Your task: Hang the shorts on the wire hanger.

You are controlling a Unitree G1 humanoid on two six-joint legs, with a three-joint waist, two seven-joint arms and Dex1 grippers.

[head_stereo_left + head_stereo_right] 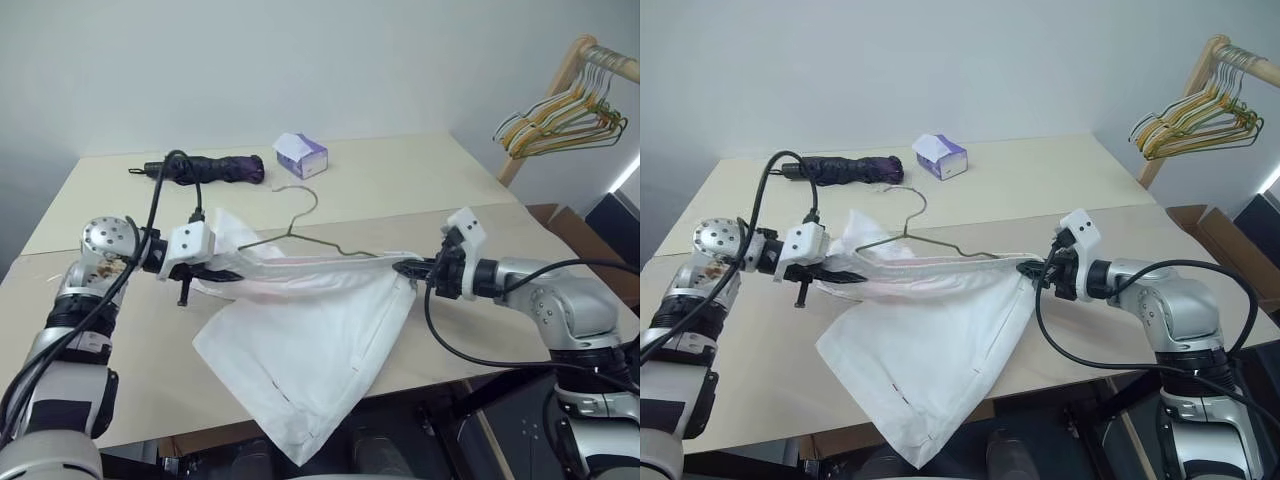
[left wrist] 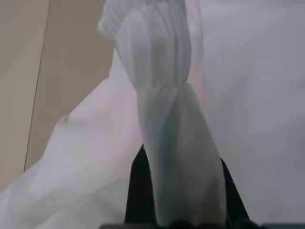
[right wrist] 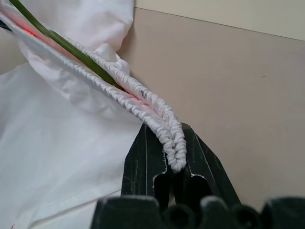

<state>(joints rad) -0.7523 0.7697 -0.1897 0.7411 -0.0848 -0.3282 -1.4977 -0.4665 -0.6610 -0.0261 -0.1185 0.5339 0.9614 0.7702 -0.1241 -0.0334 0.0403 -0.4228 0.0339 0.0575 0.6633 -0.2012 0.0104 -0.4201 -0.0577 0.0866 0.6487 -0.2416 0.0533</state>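
1. My right gripper: clenched on the R end of the waistband; the doubled elastic edge sits pinched between the two black fingers.
2. My left gripper: clamped too, on a bunched wad of the waistband at the L end. In the left wrist view the cloth covers most of the fingers.
3. Between the two grips the waistband of the shorts is pulled taut, lifted off the table. Long axis runs L–R, hand to hand, roughly level.
4. Rest of the shorts hangs down from that line, lower part lying on the table, one corner drooping past the near edge.
5. The wire hanger: hook sticks up just behind the band, nearer the L grip. Its bottom bar runs along the band; the right wrist view shows the wire lying right against the elastic. Can't tell if it's threaded inside the waist opening or just alongside.
6. Key relation, as I judge it: hanger bar and waistband are parallel and touching, so next step is settling the band over the bar, not reaching. L hand is closer to the hook.
7. Further out: folded dark umbrella and tissue box at the far side, well apart. Bunch of hangers on a rack far R.
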